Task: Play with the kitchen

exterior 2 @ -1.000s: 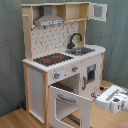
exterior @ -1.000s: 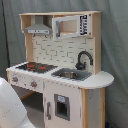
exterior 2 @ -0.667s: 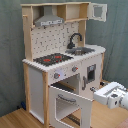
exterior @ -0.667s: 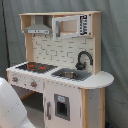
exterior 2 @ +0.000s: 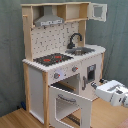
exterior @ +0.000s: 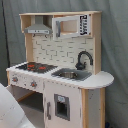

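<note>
The kitchen (exterior: 60,75) is a tall white and light-wood toy and shows in both exterior views. It has a black-red hob (exterior: 36,66), a sink (exterior: 72,75) with a black faucet (exterior: 83,59), and a grey hood (exterior: 37,27). In the second exterior view the kitchen (exterior 2: 60,60) has its oven door (exterior 2: 70,102) hanging open below two knobs (exterior 2: 56,76). My gripper (exterior 2: 96,86) sits at the end of the white arm (exterior 2: 114,93), close to the right lower cabinet front and beside the open door. It holds nothing that I can see.
A white rounded part of the arm (exterior: 10,110) fills the first exterior view's lower left corner. An upper cabinet door (exterior 2: 98,11) stands open at the top right. Grey curtain (exterior 2: 10,60) hangs behind the kitchen, and wooden floor (exterior 2: 15,120) lies in front.
In the second exterior view the arm's end has risen slightly and drawn in toward the lower cabinet. The kitchen has not changed.
</note>
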Action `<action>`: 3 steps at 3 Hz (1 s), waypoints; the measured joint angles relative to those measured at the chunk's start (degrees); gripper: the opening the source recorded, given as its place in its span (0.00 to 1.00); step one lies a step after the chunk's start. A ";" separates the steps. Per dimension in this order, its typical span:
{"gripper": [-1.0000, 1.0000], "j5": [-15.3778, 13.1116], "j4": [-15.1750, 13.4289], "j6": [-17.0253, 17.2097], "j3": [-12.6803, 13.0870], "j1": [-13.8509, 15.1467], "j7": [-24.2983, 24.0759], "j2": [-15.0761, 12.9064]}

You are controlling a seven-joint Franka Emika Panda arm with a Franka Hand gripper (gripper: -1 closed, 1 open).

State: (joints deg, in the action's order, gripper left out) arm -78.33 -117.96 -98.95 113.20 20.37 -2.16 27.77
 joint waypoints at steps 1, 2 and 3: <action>1.00 0.00 1.92 -3.74 0.63 2.12 -4.21 3.26; 1.00 0.05 4.11 -7.14 1.64 4.71 -7.61 6.53; 1.00 0.58 6.98 -9.61 3.21 8.01 -12.12 10.28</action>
State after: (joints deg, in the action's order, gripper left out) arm -77.75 -110.98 -108.55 116.40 28.37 -14.28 38.04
